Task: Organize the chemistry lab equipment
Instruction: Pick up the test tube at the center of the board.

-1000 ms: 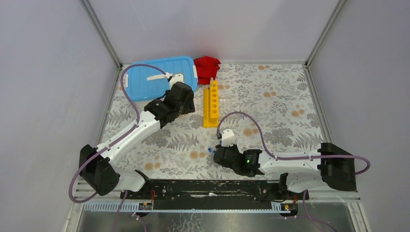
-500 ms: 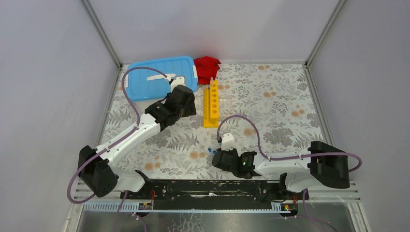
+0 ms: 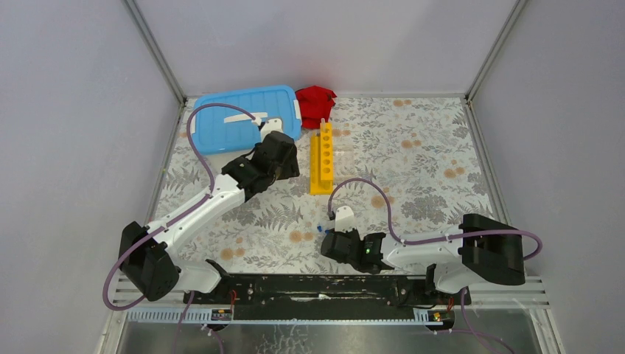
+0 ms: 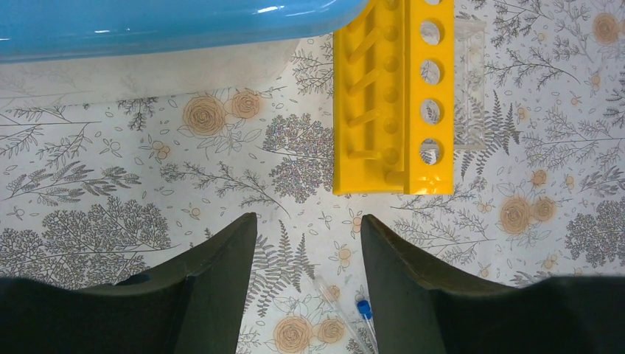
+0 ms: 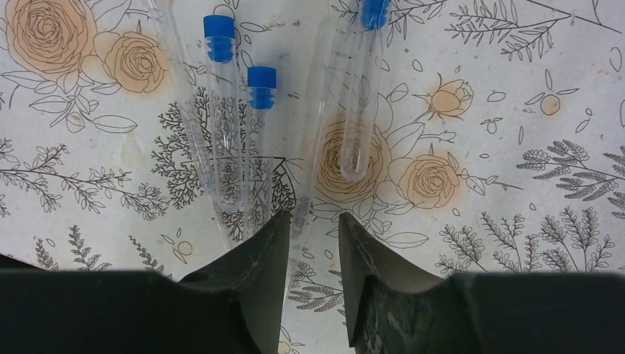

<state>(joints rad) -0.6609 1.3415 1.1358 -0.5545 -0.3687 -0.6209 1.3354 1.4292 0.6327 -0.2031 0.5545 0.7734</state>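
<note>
Left end effector point(image 4: 308, 221) is shown released beside the yellow rack point(image 4: 413, 110). Right end effector point(image 5: 309, 221) is shown narrowly parted, grasping nothing; blue-capped tubes point(image 5: 258, 140) are laid on the tabletop point(image 5: 516, 110).

A robot test cell dressed as a lab bench: 2 white arms point(image 3: 214, 199) bolted to a black rail point(image 3: 317, 284), plain grey walls point(image 3: 81, 110) in metal framing, a floral tablecloth point(image 3: 420, 147) (hardly lab issue), a yellow tube rack point(image 3: 321, 158).

Legible markings: none. Yellow rack point(image 4: 393, 96), blue lid point(image 4: 169, 22), blue-capped tubes point(image 5: 221, 110) and flower-printed counter point(image 3: 427, 155): no readable text, label, brand, number or sign in any view.
</note>
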